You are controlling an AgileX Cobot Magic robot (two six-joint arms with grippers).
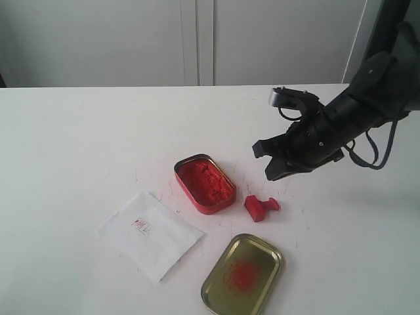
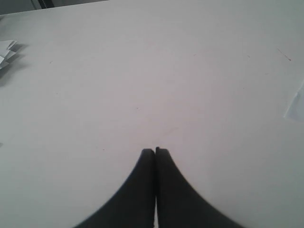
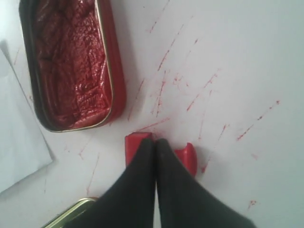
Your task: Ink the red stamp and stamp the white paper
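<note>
The red stamp (image 1: 261, 207) lies on its side on the table, just right of the red ink tin (image 1: 204, 184). My right gripper (image 1: 269, 172) hangs above and slightly behind it, shut with nothing held. In the right wrist view the closed fingertips (image 3: 154, 140) cover the stamp's middle, leaving its block end (image 3: 134, 145) and handle end (image 3: 188, 156) showing on either side. The white paper (image 1: 151, 234) lies front left with a small red imprint on it. My left gripper (image 2: 155, 150) is shut and empty over bare table; the exterior view does not show it.
The gold tin lid (image 1: 243, 274) with a red smear lies near the front edge, close to the stamp. Red ink streaks (image 3: 164, 90) mark the table around the tin (image 3: 71, 66). A pale sheet edge (image 2: 297, 102) shows at the border of the left wrist view.
</note>
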